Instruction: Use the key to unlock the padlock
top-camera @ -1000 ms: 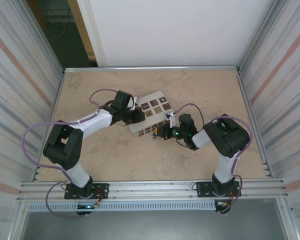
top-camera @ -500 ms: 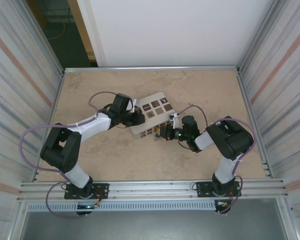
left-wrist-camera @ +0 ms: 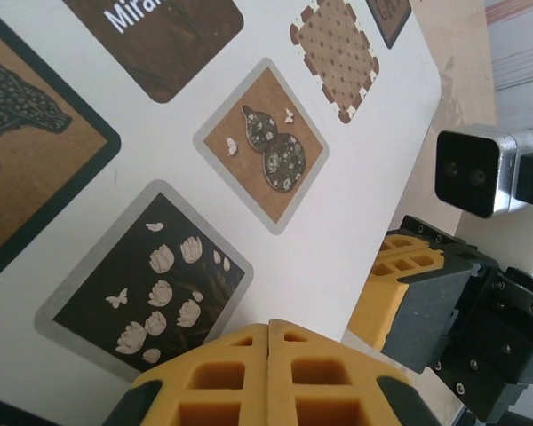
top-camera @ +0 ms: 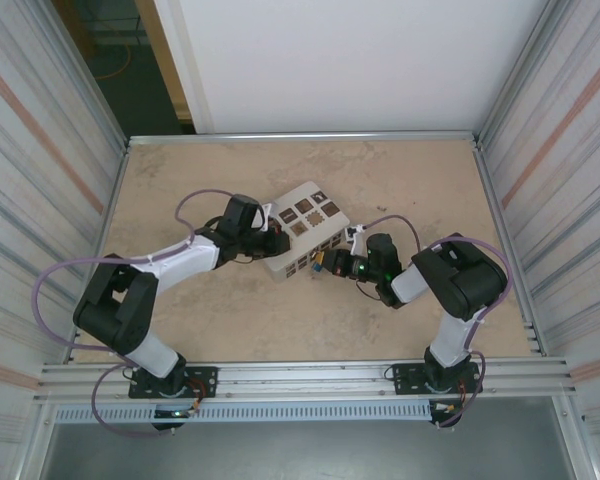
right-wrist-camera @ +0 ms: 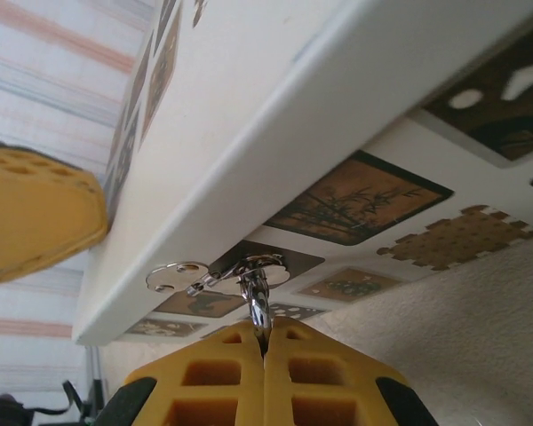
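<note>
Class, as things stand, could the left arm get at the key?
Probably not. The right gripper is shut on the key at the box's near side, while the left gripper, shut, sits over the box's top.

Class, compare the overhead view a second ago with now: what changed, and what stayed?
The left gripper slid slightly nearer along the white box, elbow swinging left. The right gripper barely shifted, shut on a small metal piece. Both stayed shut, the box roughly in place.
</note>
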